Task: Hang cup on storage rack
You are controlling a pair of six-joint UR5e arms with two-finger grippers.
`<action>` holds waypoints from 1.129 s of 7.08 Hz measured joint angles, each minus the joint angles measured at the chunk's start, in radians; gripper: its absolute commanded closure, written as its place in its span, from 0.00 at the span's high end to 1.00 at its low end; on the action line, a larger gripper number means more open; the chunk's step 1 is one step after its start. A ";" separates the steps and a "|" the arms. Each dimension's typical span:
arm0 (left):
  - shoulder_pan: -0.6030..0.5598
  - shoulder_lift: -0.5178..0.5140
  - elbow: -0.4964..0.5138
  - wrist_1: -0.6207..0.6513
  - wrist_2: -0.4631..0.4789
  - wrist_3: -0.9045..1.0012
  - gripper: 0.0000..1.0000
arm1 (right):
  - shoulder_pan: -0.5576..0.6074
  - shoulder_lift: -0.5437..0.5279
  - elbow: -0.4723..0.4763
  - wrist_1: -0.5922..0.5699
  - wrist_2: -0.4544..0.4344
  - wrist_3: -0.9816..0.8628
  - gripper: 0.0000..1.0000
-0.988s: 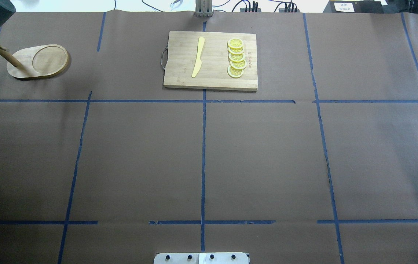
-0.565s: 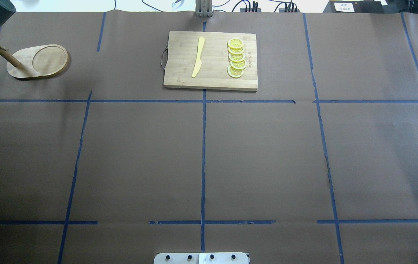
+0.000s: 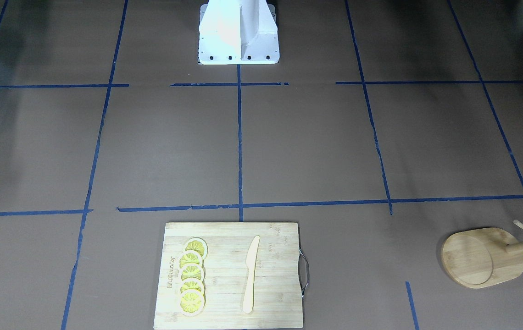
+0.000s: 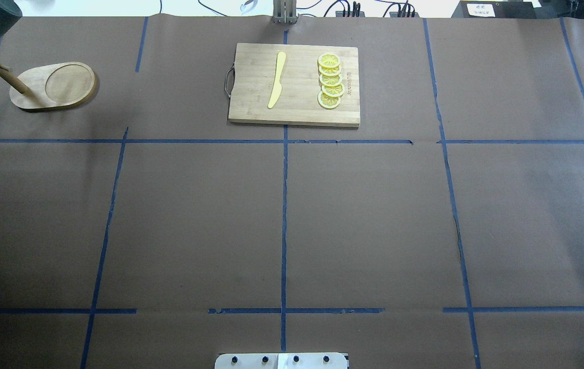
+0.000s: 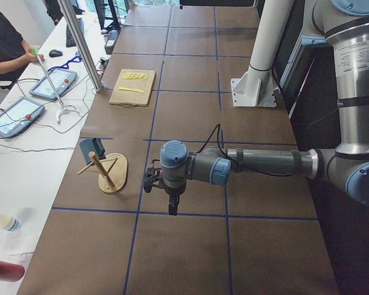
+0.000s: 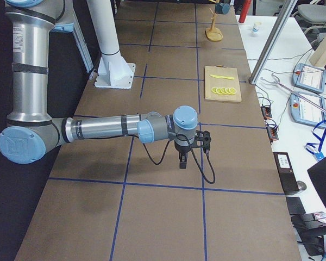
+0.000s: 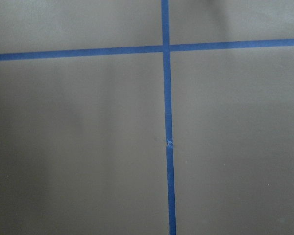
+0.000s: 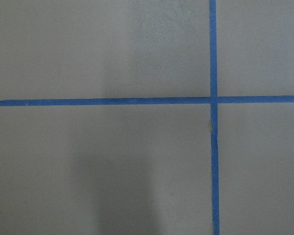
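Over the counter (image 4: 374,220), your left hand (image 5: 172,208) and right hand (image 6: 182,161) hang with nothing visibly in them; spread or pressed together, you cannot tell. Well apart, the cup (image 5: 88,149) looks hung on a peg of the storage rack (image 5: 111,178), so your job seems done.

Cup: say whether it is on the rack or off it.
On: the cup hangs from an upper peg of the storage rack.
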 measured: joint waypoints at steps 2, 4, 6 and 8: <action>0.000 0.002 -0.004 -0.025 -0.001 0.004 1.00 | -0.001 0.009 -0.028 0.008 -0.001 0.000 1.00; 0.000 0.021 0.002 -0.168 -0.005 -0.006 1.00 | -0.003 0.015 -0.036 0.008 0.000 0.000 1.00; 0.002 0.035 0.024 -0.245 -0.009 -0.016 1.00 | -0.004 0.022 -0.029 0.012 -0.002 0.001 1.00; 0.014 0.027 0.025 -0.254 -0.036 -0.013 1.00 | 0.000 0.006 -0.007 0.022 -0.011 0.000 1.00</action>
